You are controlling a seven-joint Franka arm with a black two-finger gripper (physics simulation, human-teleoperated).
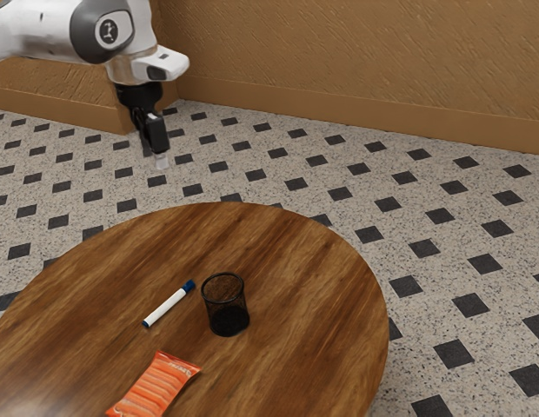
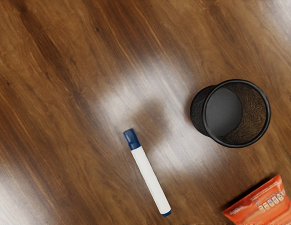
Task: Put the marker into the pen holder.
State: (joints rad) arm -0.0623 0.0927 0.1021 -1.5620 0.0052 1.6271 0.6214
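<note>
1. The tool (image 1: 156,153) hangs in the air, pointing down, beyond the table's (image 1: 296,252) far edge in the exterior view, well apart from the marker. Whether it stands wide or narrow, I cannot tell.
2. The marker (image 1: 169,305), white with a blue cap, lies flat on the table, outside the holder (image 1: 229,322) and near it, its capped end nearer.
3. The holder, black mesh, stands upright, its mouth up.
4. An orange packet (image 1: 154,387) lies on the table, apart from both.
</note>
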